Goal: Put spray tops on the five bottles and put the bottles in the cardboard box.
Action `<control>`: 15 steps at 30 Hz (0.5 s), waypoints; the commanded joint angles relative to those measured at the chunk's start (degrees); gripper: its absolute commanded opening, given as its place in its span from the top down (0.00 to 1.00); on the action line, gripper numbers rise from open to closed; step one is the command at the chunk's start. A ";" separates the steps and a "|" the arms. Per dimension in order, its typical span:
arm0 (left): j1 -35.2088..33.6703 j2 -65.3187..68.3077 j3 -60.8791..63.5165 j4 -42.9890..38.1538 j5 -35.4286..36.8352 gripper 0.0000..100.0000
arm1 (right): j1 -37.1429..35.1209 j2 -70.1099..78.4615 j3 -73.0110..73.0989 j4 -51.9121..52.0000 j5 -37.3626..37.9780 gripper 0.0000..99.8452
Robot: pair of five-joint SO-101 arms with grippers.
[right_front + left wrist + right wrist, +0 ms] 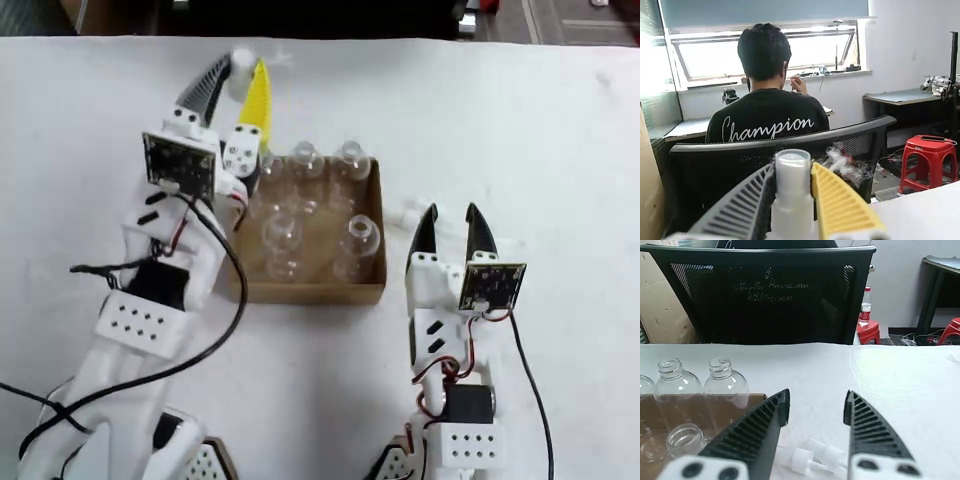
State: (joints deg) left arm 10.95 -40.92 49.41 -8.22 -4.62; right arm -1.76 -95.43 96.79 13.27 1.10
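**Cardboard box holds five open-necked bottles; left tool grips a spray top**

Cardboard walls of the box (312,292) enclose five clear bottles (358,240), all standing upright with bare necks. Three stand along the far wall and two nearer the front. The box sits on the white surface (540,130) between the two arms.

The left tool (243,72) is past the box's far left corner. It is closed on a white spray top (241,68), pinched between a grey finger and a yellow one. From the left wrist, the spray top (792,190) stands upright in the left tool (792,172), and both fingers touch its sides.

The right tool (452,215) is just beside the box's right wall. Its two black fingers are spread wide with nothing between them. Loose spray tops (807,460) lie on the surface close to the right tool (816,405), near its fingertips and apart from the box (670,410).
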 commanded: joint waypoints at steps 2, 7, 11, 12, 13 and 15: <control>-0.40 -1.98 0.09 -1.76 0.44 0.98 | -0.04 0.13 0.35 0.13 0.88 0.84; -0.48 -1.98 0.00 -2.99 0.44 0.98 | -0.04 0.13 0.35 0.13 0.88 0.84; -0.57 0.66 0.00 -9.14 0.26 0.98 | -0.04 0.13 0.35 0.13 0.88 0.84; -0.40 1.98 0.00 -10.20 0.09 0.98 | -0.04 0.13 0.35 0.13 0.88 0.84; -0.40 3.56 0.00 -11.08 0.00 0.98 | -0.04 0.13 0.35 0.13 0.88 0.84; -0.48 6.20 0.00 -12.31 0.00 0.98 | 0.04 0.13 0.35 0.13 0.88 0.84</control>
State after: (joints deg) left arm 10.86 -38.37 50.11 -16.57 -4.62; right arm -1.76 -95.43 96.79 13.27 1.10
